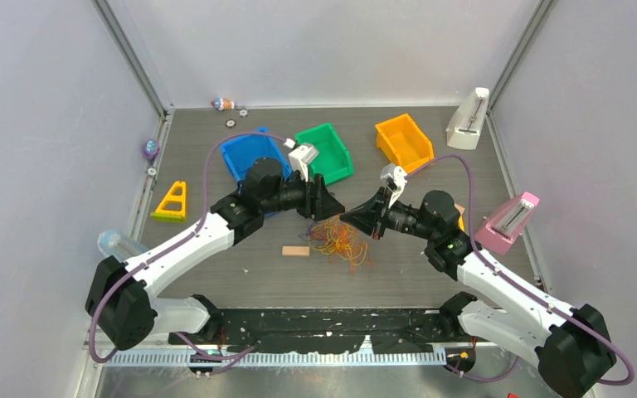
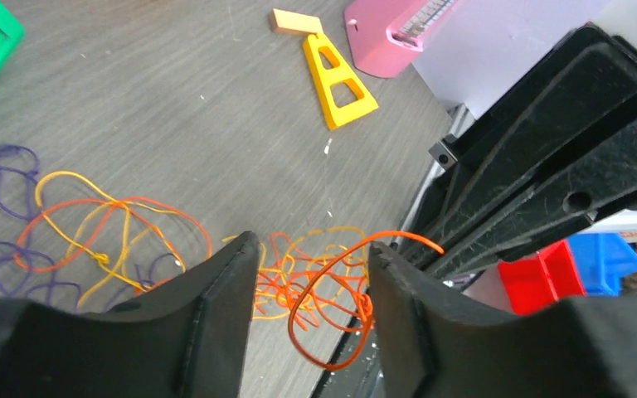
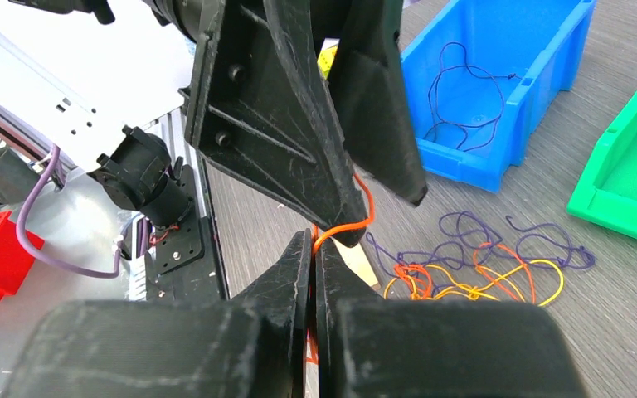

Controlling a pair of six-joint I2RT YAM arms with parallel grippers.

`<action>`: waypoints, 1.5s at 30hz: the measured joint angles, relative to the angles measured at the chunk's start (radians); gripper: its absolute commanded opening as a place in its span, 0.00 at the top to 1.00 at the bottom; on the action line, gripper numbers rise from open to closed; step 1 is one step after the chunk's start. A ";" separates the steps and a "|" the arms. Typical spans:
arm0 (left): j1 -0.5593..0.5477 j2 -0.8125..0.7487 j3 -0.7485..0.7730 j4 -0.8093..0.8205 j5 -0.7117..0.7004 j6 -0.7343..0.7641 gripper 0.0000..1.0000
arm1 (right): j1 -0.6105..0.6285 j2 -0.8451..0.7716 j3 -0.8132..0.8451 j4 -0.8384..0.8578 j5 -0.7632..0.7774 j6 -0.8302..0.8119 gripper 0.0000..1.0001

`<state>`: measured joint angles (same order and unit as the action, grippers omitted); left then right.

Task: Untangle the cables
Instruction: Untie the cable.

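The tangle of thin orange, yellow and purple wire cables [image 1: 342, 240] lies on the grey tabletop just to the right of the small tan wooden block [image 1: 295, 250], and both arms meet above it. The right gripper [image 3: 313, 247] has its jaws clenched on a single orange strand [image 2: 398, 235], which arcs up from that pinch and curls down through the gap of the left gripper [image 2: 313, 247]. The left jaws stand apart around the loop and, as far as the wrist view shows, do not press it. The step in hand looks like taking a second hold on this one strand so it can be drawn out of the clump. To do that well, the left jaws should pinch only the raised loop, well above the tabletop. More orange and yellow wire lies bunched directly beneath the gap and would be easy to catch by mistake. Once both holds are firm, the grippers should part slowly, away from the wooden block. If the whole clump lifts with the strand instead of letting it slide free, it is better to ease off and regrip nearer the knot.
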<state>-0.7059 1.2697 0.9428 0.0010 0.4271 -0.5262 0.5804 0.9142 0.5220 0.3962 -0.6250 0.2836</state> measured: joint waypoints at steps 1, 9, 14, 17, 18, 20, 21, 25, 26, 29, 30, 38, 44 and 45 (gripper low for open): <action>0.002 -0.003 -0.010 0.004 0.010 -0.009 0.38 | 0.000 0.000 0.000 0.000 0.000 0.000 0.94; 0.073 -0.027 -0.069 0.015 0.060 -0.076 0.06 | 0.002 0.002 0.000 0.000 -0.006 0.003 0.94; 0.114 -0.093 -0.074 -0.009 0.060 -0.095 0.01 | 0.002 0.002 0.000 -0.001 -0.003 0.002 0.94; 0.124 -0.118 -0.060 -0.085 0.038 -0.161 0.00 | 0.002 0.003 0.000 -0.001 0.001 0.002 0.94; 0.125 -0.119 -0.057 -0.104 0.035 -0.200 0.01 | 0.002 0.003 0.000 -0.001 0.003 0.000 0.94; 0.126 -0.119 -0.059 -0.127 0.034 -0.286 0.00 | 0.002 0.003 0.000 -0.001 0.007 -0.002 0.94; 0.126 -0.120 -0.064 -0.125 0.034 -0.322 0.00 | 0.002 0.003 0.000 -0.001 0.010 -0.003 0.94; 0.126 -0.138 -0.117 -0.087 0.029 -0.480 0.04 | 0.002 0.011 0.000 0.000 0.016 -0.007 0.94; 0.126 -0.144 -0.139 -0.068 0.026 -0.528 0.04 | 0.002 0.016 0.000 0.000 0.018 -0.008 0.94; 0.126 -0.156 -0.197 -0.010 0.012 -0.649 0.05 | 0.002 0.027 0.000 0.000 0.021 -0.009 0.94; 0.126 -0.162 -0.227 0.016 -0.001 -0.702 0.05 | 0.002 0.029 0.000 0.000 0.021 -0.009 0.94; 0.119 -0.168 -0.248 0.069 -0.042 -0.811 0.04 | 0.002 0.029 -0.001 0.002 0.022 -0.010 0.94; 0.091 -0.117 -0.248 0.180 -0.042 -0.879 0.09 | 0.002 0.029 -0.005 0.011 0.021 -0.012 0.95; 0.088 -0.103 -0.248 0.192 -0.041 -0.885 0.10 | 0.002 0.029 -0.005 0.013 0.021 -0.012 0.94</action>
<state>-0.6182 1.1667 0.6952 0.1925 0.3859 -1.4113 0.5819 0.9432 0.5175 0.4095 -0.6037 0.2718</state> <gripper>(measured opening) 0.921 0.071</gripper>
